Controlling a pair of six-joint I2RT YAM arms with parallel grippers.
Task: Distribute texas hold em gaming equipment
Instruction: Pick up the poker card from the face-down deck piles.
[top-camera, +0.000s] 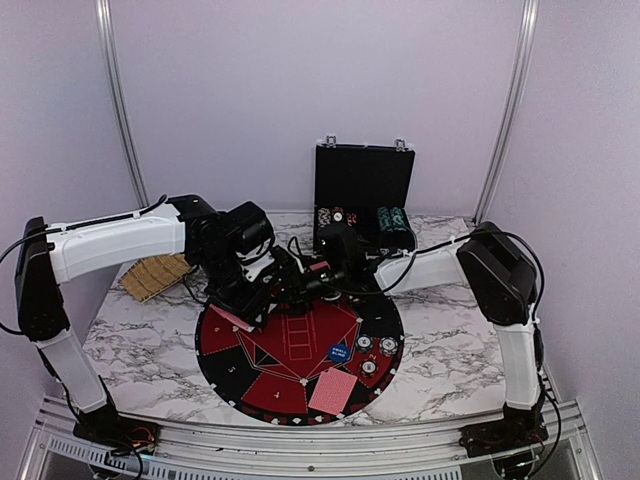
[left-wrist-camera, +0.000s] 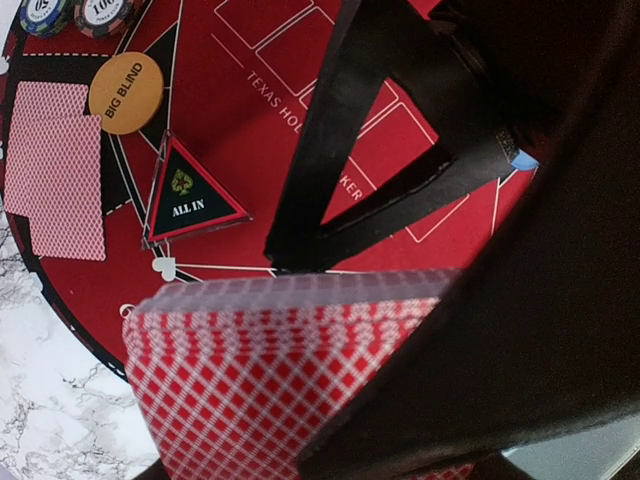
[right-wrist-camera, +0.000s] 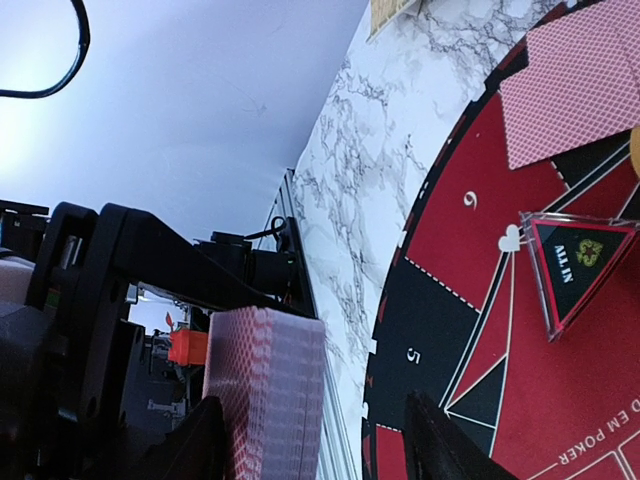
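Observation:
My left gripper (left-wrist-camera: 300, 400) is shut on a deck of red-backed playing cards (left-wrist-camera: 250, 380), held above the round mat (top-camera: 300, 345). My right gripper (right-wrist-camera: 320, 445) stands open around that deck (right-wrist-camera: 265, 390), its left finger close beside the deck and a wide gap on the other side. From above the two grippers meet at the mat's far edge, the deck (top-camera: 318, 265) between them. On the mat lie two cards (left-wrist-camera: 55, 170), an orange BIG BLIND disc (left-wrist-camera: 125, 92), a clear ALL IN triangle (left-wrist-camera: 190, 195), a blue disc (top-camera: 340, 352), several chips (top-camera: 372, 352) and more cards (top-camera: 333, 390).
An open black case (top-camera: 363, 190) with rows of chips stands at the back of the marble table (top-camera: 450, 350). A woven tan mat (top-camera: 155, 275) lies at the back left under the left arm. The right arm's fingers (left-wrist-camera: 320, 150) reach to the mat's far edge.

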